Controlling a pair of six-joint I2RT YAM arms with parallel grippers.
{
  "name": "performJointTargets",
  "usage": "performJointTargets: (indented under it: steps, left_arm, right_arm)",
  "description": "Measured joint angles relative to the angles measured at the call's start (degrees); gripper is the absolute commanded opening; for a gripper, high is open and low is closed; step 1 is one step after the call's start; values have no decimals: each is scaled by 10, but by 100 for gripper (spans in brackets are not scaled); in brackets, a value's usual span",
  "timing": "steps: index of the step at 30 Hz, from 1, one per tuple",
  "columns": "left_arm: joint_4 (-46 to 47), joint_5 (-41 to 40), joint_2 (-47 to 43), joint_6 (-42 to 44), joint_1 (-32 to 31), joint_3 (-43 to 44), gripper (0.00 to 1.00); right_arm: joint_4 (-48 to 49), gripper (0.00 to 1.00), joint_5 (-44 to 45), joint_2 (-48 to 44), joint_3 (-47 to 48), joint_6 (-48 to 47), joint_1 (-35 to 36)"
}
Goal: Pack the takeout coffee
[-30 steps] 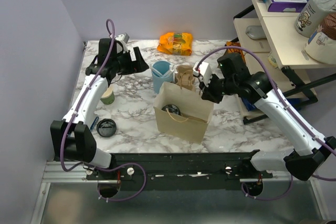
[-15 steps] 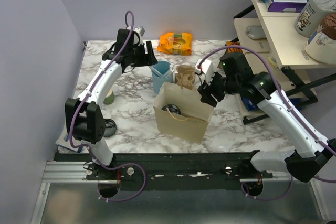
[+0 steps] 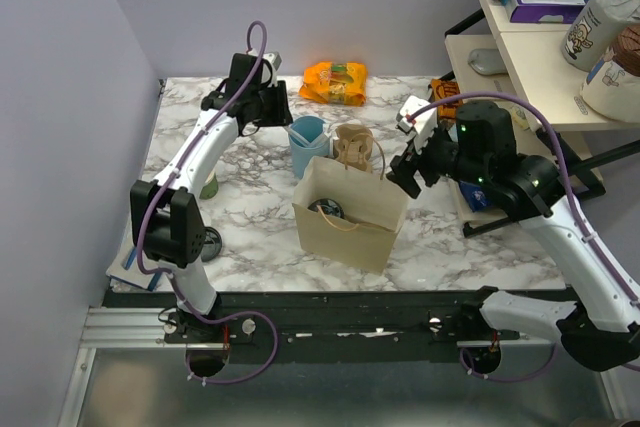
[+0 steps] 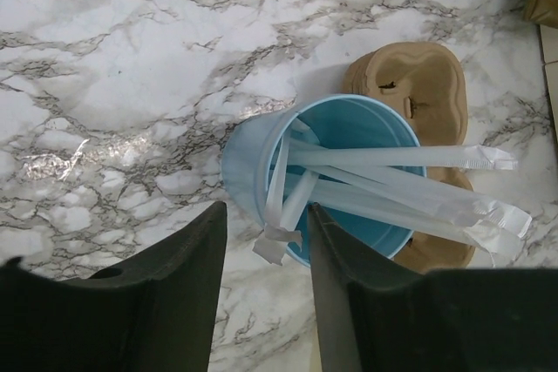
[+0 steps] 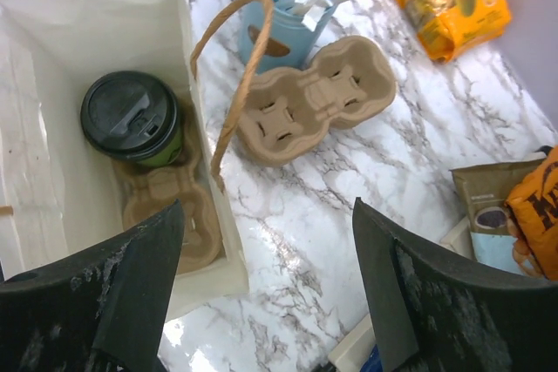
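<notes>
The takeout coffee [image 5: 132, 119], a green cup with a black lid, stands in a cardboard carrier at the bottom of the open tan paper bag [image 3: 350, 217]; its lid [image 3: 328, 210] shows from above. My right gripper [image 5: 268, 215] hangs open above the marble just right of the bag's wall [image 5: 205, 172], holding nothing. My left gripper [image 4: 266, 215] hovers at the near rim of a light-blue cup [image 4: 253, 163] full of white wrapped straws. Its jaws are partly open. A loose wrapper end [image 4: 277, 246] lies between them, untouched.
A second cardboard carrier [image 5: 309, 102] lies behind the bag beside the blue cup [image 3: 308, 142]. An orange snack bag [image 3: 335, 82] sits at the back. A lidless green cup [image 3: 207, 185] and a black lid [image 3: 205, 242] are at the left. Shelves [image 3: 530, 47] stand at the right.
My left arm moved a little closer to the blue cup and its jaws narrowed. My right gripper opened and drew back to the right of the bag's rim.
</notes>
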Motion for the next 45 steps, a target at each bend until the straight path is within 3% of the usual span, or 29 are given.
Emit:
performJointTargets:
  steps: [8, 20, 23, 28, 36, 45]
  left_arm:
    - [-9, -5, 10, 8, -9, 18, 30]
    - [-36, -33, 26, 17, -27, 43, 26]
    - [-43, -43, 26, 19, -33, 44, 20]
    - [-55, -58, 26, 21, -42, 46, 0]
    - [-58, -70, 26, 18, -42, 53, 0]
    - [-57, -77, 11, -1, -42, 92, 0]
  right_arm:
    - [48, 86, 63, -21, -23, 32, 0]
    - [71, 86, 113, -39, -40, 51, 0]
    - [73, 86, 119, -42, -45, 53, 0]
    - [74, 86, 128, -43, -53, 53, 0]
    - [90, 87, 148, -48, -66, 57, 0]
    - [170, 88, 199, -96, -112, 86, 0]
